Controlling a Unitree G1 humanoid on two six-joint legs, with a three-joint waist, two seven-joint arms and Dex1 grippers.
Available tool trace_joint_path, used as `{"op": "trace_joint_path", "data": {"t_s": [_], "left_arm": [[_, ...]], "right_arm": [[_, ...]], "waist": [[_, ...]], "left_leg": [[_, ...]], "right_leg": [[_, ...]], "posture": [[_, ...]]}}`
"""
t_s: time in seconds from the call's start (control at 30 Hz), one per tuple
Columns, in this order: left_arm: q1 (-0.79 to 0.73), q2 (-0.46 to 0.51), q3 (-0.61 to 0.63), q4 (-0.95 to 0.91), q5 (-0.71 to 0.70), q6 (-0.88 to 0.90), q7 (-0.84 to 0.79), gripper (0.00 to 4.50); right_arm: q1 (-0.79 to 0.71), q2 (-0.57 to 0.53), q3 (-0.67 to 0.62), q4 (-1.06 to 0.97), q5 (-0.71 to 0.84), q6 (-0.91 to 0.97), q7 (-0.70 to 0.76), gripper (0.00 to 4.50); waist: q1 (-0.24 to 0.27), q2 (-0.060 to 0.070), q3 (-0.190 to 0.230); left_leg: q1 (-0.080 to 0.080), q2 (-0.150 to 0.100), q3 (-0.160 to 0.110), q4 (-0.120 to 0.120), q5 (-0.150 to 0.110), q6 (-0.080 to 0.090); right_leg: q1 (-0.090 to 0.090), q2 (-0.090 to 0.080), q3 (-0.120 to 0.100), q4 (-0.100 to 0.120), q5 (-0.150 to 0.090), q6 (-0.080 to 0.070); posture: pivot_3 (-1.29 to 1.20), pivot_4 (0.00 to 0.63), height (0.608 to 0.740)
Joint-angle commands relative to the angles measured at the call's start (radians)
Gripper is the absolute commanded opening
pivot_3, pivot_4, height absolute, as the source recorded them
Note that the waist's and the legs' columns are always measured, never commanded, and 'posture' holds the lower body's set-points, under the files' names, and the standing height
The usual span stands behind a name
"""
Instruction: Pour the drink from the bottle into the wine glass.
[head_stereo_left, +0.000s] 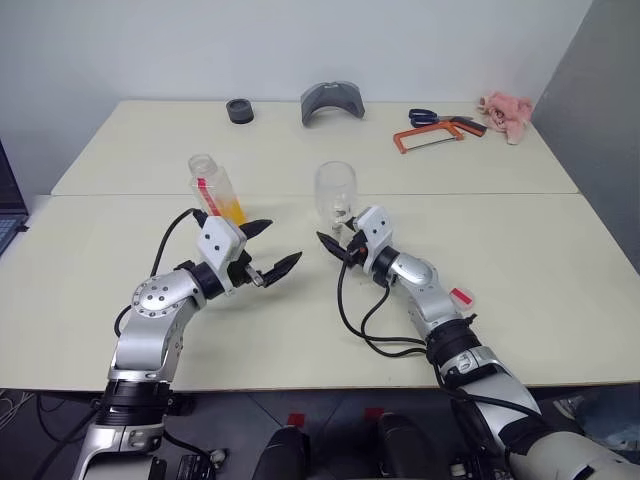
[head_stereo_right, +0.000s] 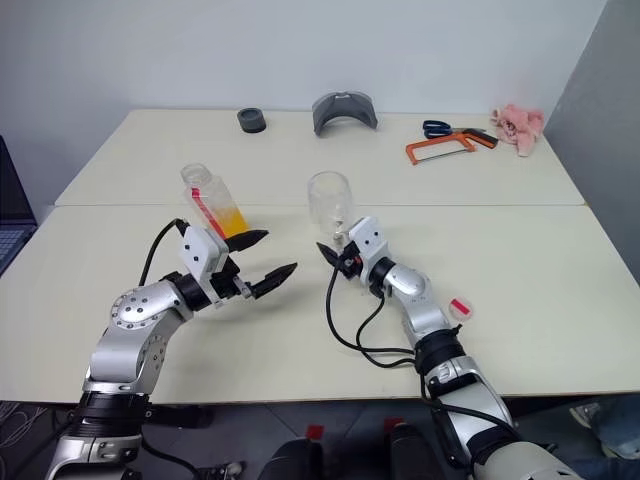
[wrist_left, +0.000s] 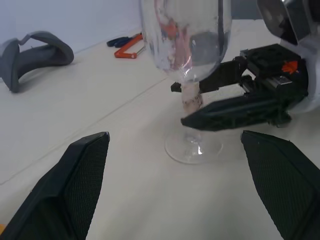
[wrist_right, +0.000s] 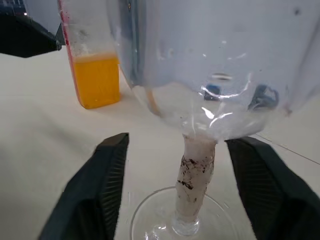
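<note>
Right gripper (wrist_right: 175, 185) astride empty wine glass (wrist_right: 200, 100) stem

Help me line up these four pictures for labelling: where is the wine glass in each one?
Left eye view: wine glass just above centre, beyond the right tool.
Right eye view: near centre, right of the bottle.
Left wrist view: upper middle, stem between the right tool's open fingers.
Right wrist view: centre, stem between the tool's fingers.
Shared landmark: the glass's pale stem.
</note>
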Motion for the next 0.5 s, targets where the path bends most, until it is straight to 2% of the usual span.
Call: {"op": "trace_joint_path", "data": {"t_s": [0.03,0.27,0.5], "left_arm": [[-0.015,-0.004,0.029,-0.058,-0.037,0.018,0.018,4.50],[-0.003,-0.006,0.052,-0.075,-0.075,0.031,0.031,4.50],[0.030,-0.013,0.072,-0.091,-0.098,0.028,0.040,4.50]], "right_arm": [[0.002,0.001,-0.010,-0.060,0.018,0.006,0.020,4.42],[0.058,-0.033,-0.008,-0.140,0.024,0.060,0.059,4.42],[0.184,-0.122,-0.005,-0.380,0.067,0.202,0.124,4.42]], "waist": [[0.000,0.000,0.000],[0.001,0.000,0.000],[0.004,0.000,0.000]], "left_leg": [[0.000,0.000,0.000,0.000,0.000,0.000],[0.000,0.000,0.000,0.000,0.000,0.000],[0.000,0.000,0.000,0.000,0.000,0.000]], "right_leg": [[0.000,0.000,0.000,0.000,0.000,0.000],[0.000,0.000,0.000,0.000,0.000,0.000],[0.000,0.000,0.000,0.000,0.000,0.000]], "posture": [[0.00,0.150,0.740],[0.00,0.150,0.740],[0.00,0.150,0.740]]}}
